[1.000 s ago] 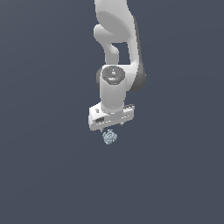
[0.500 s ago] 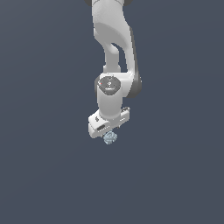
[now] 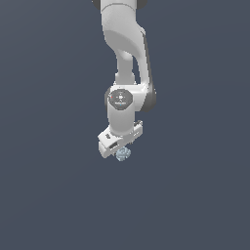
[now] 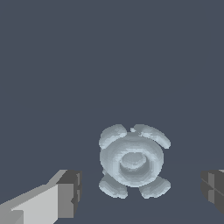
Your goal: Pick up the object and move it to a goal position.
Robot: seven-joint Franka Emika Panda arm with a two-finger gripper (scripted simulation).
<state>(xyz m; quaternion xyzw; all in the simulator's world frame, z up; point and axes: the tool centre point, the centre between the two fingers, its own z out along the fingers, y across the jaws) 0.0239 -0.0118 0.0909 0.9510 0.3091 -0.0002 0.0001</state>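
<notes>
The white arm's gripper point(image 3: 120, 150) hangs low over the plain dark grey worktop point(image 3: 195, 195), its fingers spread wide and holding nothing. The small, lumpy, pale blue-grey object point(image 4: 132, 161) lies on the worktop between the two dark fingertips point(image 4: 73, 192), touching neither of them in the wrist view.

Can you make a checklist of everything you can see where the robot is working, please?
Surface: plain dark blue-grey ground, bare around the arm.
Job's things: the object, small, lumpy, pale blue-grey, lies between the two fingertips, touching neither.
Clutter: nothing seen.
Grippers: the gripper is open, right above the object; one fingertip shows on each side.
Cables: nothing seen.
Surroundings: only the white arm; no goal marker seen.
</notes>
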